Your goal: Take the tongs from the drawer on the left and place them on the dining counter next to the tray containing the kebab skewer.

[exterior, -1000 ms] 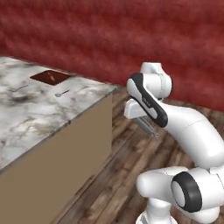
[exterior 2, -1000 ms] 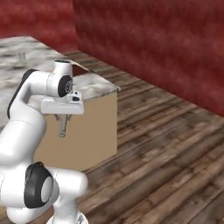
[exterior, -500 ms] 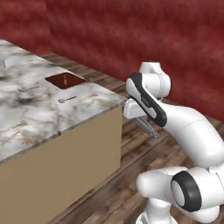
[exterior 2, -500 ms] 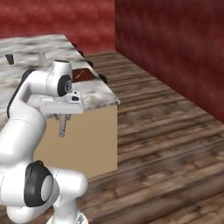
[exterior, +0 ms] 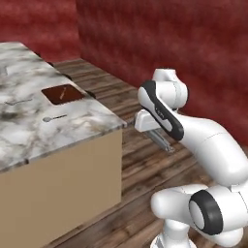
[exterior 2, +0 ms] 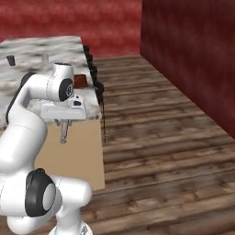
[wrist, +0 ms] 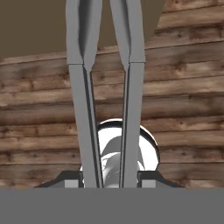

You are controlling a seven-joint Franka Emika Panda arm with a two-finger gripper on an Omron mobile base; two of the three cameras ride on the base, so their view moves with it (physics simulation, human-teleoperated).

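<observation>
The tongs (wrist: 107, 100) are out of the drawer, grasped by the gripper (exterior 2: 63, 134); placing them on the dining counter (exterior: 29, 131) beside the tray (exterior: 63, 94) remains.

Counter (exterior: 29, 140): island slab of white-grey marble with brown and dark veins, on a plain tan base, standing on a wood-plank floor (exterior: 145, 164). On it: a shallow reddish-brown tray (exterior: 62, 94) near the right edge (a thin stick-like item lies inside); a small round-headed spoon (exterior: 54, 117) just in front of the tray, apart from it.
</observation>
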